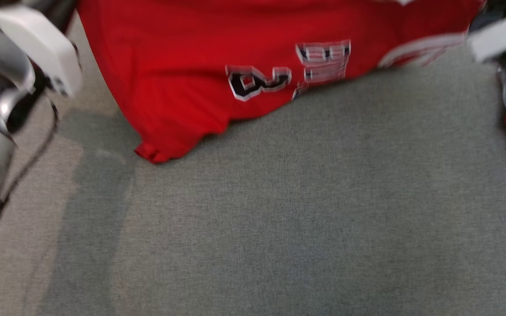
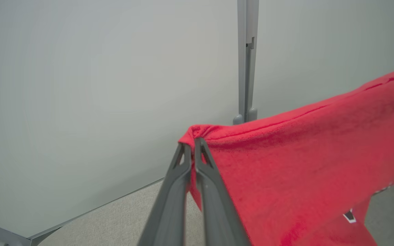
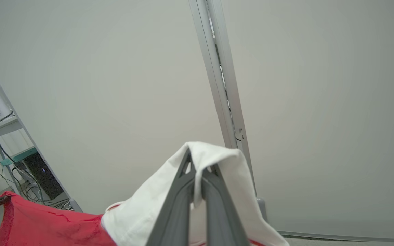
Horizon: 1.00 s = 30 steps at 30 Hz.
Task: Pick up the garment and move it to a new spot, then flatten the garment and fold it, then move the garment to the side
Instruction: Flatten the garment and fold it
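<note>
**Left wrist view.** The left pincer (image 2: 192, 142) is clenched on a bunched corner of the red jersey (image 2: 303, 164), with cloth pinched between its two dark fingertips. From that corner a stitched hem runs taut toward 2 o'clock. The body of the garment hangs down toward 5 o'clock, where scraps of white-edged lettering show.

**Right wrist view.** The right pincer (image 3: 199, 165) is clenched on a fold of white cloth (image 3: 139, 212) that drapes over both fingertips. Red jersey fabric adjoins this cloth toward 8 o'clock.

**Head view (blurred).** The jersey is held up between the two arms and spans the top of the view from 11 to 1 o'clock. Its lower corner drops toward 10 o'clock onto, or just above, a grey woven surface (image 1: 279, 219); contact cannot be confirmed. This view supplies the following, which the wrist views give only in part:
- blocky black characters (image 1: 259, 82) outlined in white
- white striped trim (image 1: 420, 48) toward 1 o'clock
- pale forearms at 10 o'clock (image 1: 37, 48) and 2 o'clock (image 1: 503, 33)
- a dark cable (image 1: 37, 145) at 9 o'clock

**Background.** The wrist views supply the grips and what lies beyond them. In both, a plain grey partition carries an upright metal post (image 2: 247, 51). In the right wrist view, at 8 o'clock, there is also a metal rack (image 3: 12, 136) with loose cables and a dark box.
</note>
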Tool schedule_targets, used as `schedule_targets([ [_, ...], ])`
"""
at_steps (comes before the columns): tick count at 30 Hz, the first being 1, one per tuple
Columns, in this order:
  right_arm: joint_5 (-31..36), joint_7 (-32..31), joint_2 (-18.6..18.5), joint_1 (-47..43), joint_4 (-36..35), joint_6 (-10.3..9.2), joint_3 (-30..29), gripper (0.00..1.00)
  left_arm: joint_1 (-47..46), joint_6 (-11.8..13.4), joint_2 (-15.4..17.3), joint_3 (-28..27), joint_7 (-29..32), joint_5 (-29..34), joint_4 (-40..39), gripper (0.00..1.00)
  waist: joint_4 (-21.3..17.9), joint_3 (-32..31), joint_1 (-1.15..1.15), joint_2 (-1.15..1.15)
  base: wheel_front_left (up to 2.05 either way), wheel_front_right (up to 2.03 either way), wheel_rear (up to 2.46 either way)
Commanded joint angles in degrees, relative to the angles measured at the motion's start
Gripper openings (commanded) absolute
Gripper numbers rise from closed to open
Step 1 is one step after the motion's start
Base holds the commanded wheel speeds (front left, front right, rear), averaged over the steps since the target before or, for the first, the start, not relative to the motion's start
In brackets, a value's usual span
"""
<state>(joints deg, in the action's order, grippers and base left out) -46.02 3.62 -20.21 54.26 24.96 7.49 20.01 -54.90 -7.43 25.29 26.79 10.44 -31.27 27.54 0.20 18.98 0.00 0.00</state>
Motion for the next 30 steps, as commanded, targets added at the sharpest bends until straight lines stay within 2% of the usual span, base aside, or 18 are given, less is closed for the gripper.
schedule_targets([
  [1, -0.38, 0.91, -0.15, 3.48, 1.15, 0.01, 0.23, 0.00, -3.57, -0.05, 0.58, 0.59, -0.88, -0.22, 1.43, 0.00, -0.66, 4.94, 0.00, 0.00, 0.00, 0.00, 0.00],
  [7, -0.11, 5.23, -0.36, 21.09, 8.24, 0.01, 2.00, 0.00, -19.80, -0.06, 1.98, 4.21, -5.39, 0.00, 9.55, 0.00, -1.46, 10.86, 0.00, 0.00, 0.00, 0.00, 0.00],
  [8, -0.39, 6.80, -0.26, 26.39, 10.70, 0.01, 2.47, 0.00, -24.68, -0.06, 2.11, 5.27, -7.18, 0.26, 12.22, 0.00, -1.62, 12.24, 0.00, 0.00, 0.00, 0.00, 0.00],
  [16, -0.32, 11.40, 0.29, 41.91, 16.63, 0.00, 2.71, 0.00, -39.48, -0.04, 0.42, 6.80, -14.20, 0.19, 22.09, 0.00, -2.14, 13.86, 0.00, 0.00, 0.00, 0.00, 0.00],
  [22, 0.18, 11.68, 0.94, 42.91, 15.17, 0.01, 3.63, 0.00, -41.74, -0.04, -0.64, 9.42, -16.55, -2.27, 27.58, 0.00, -2.38, 11.92, 0.00, 0.00, 0.00, 0.00, 0.00],
  [26, -0.97, 11.60, 0.67, 38.58, 14.59, 0.00, 7.58, 0.00, -37.24, -0.04, -0.92, 12.23, -15.35, -5.96, 29.91, 0.00, -2.46, 9.43, 0.00, 0.00, 0.00, 0.00, 0.00],
  [30, -4.24, 11.53, -0.73, 31.68, 13.25, 0.01, 13.20, 0.00, -30.03, -0.04, 0.12, 16.21, -12.55, -11.45, 28.18, 0.00, -2.51, 5.42, 0.00, 0.00, 0.00, 0.00, 0.00],
])
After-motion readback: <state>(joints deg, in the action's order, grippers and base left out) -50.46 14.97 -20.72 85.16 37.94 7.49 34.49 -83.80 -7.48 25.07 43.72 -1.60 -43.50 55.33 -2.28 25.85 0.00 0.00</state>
